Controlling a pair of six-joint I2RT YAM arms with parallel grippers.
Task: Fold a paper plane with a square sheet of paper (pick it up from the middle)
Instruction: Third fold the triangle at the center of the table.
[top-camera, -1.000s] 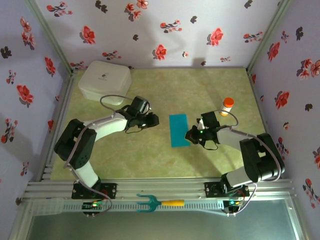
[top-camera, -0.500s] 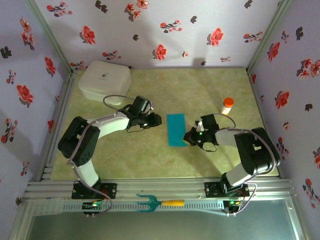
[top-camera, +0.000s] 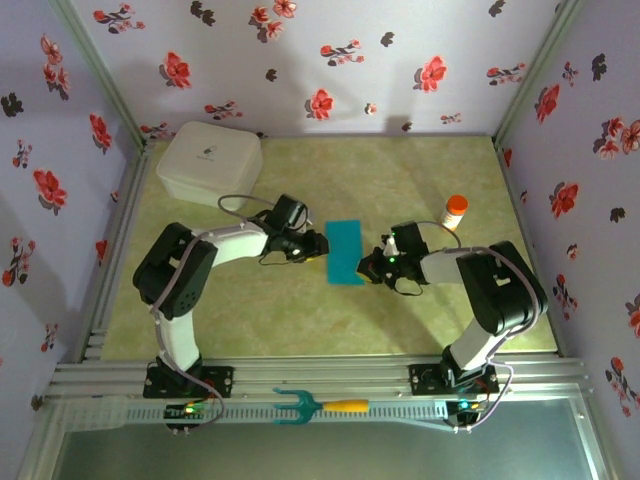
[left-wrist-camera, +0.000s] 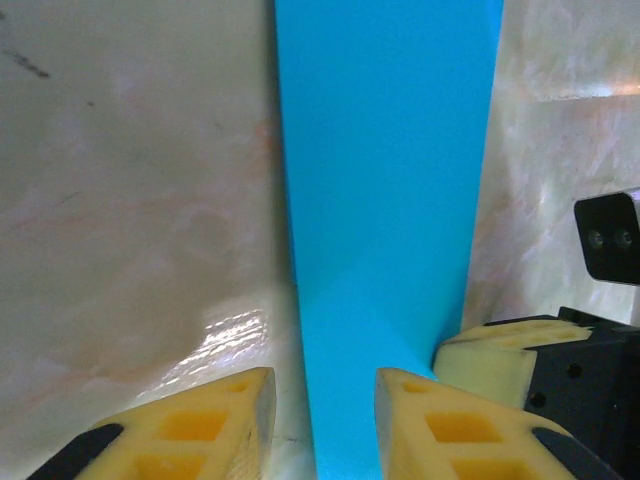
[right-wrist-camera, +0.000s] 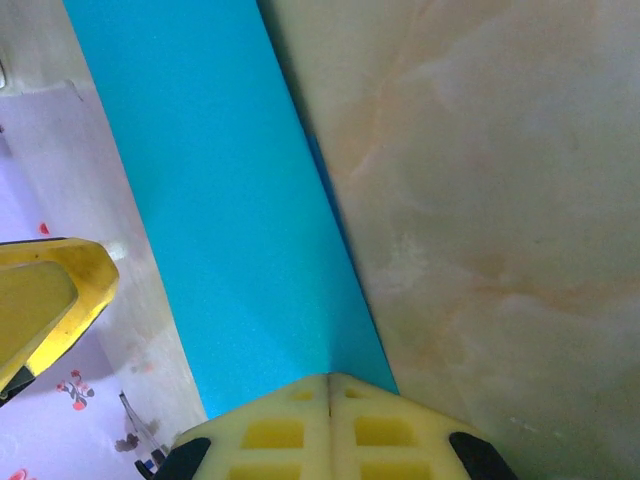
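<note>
Paper (top-camera: 345, 253): teal, lying flat on the table (top-camera: 420, 320) as a narrow doubled strip, between the two arms near mid-table. No pointed nose yet.
Left claw (left-wrist-camera: 320, 405): low at the strip's left long edge, jaws apart. That edge runs up through the gap, with one finger on bare table and the other over the paper. It grips nothing.
Right claw (right-wrist-camera: 330, 400): jaws together, tips down on the strip's opposite long edge. I cannot tell whether a layer is pinched between them or only pressed.
Spacing: the claws face each other across the strip, close together. The right claw's pale fingers show in the left wrist view, just beside the left claw's finger.
Step in hand: judged to be the half-fold stage. The sheet is doubled lengthwise and both claws are working its edges, most likely to set the crease or to free a layer.
Next move: probably reopening or turning a corner in towards the centre crease. That calls for one claw to pin the strip while the other catches a single layer.
Risk: thin paper on a smooth top may slide or buckle rather than lift, and the claws are close enough to touch.
Others: white box (top-camera: 210, 165) far left, orange-capped bottle (top-camera: 455, 212) right, both well apart from the paper.
</note>
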